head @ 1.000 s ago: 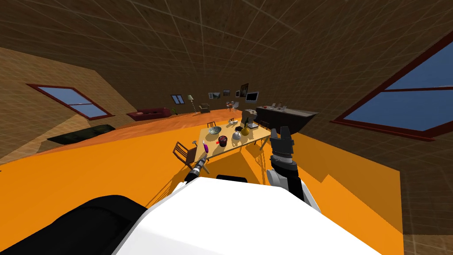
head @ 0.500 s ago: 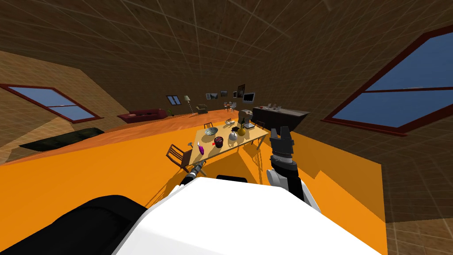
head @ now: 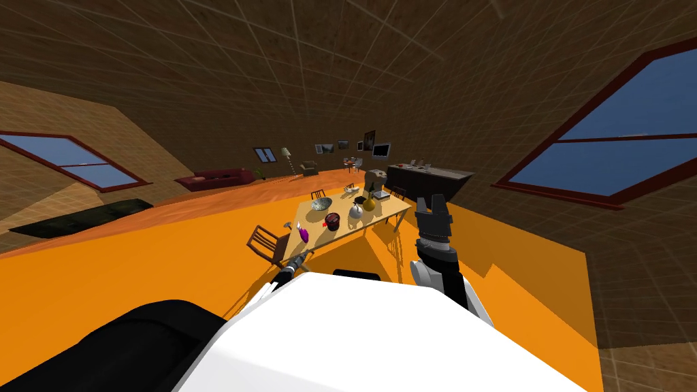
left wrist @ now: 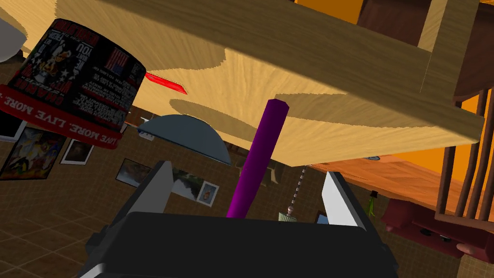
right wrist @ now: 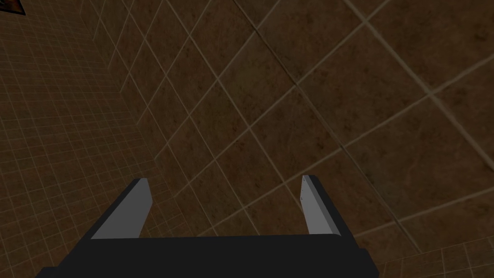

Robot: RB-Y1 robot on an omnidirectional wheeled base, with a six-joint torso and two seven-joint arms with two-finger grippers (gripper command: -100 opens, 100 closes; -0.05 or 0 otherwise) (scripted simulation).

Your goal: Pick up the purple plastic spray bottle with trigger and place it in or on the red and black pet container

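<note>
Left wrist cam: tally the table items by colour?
Purple spray bottle: 1
Red and black container, red tab included: 1
Grey-blue bowl: 1
White thing, cut off: 1
Total: 4

Wooden table [head: 381, 212]: purple bottle [head: 303, 235], red-black container [head: 332, 220], bowl [head: 321, 203].
</note>
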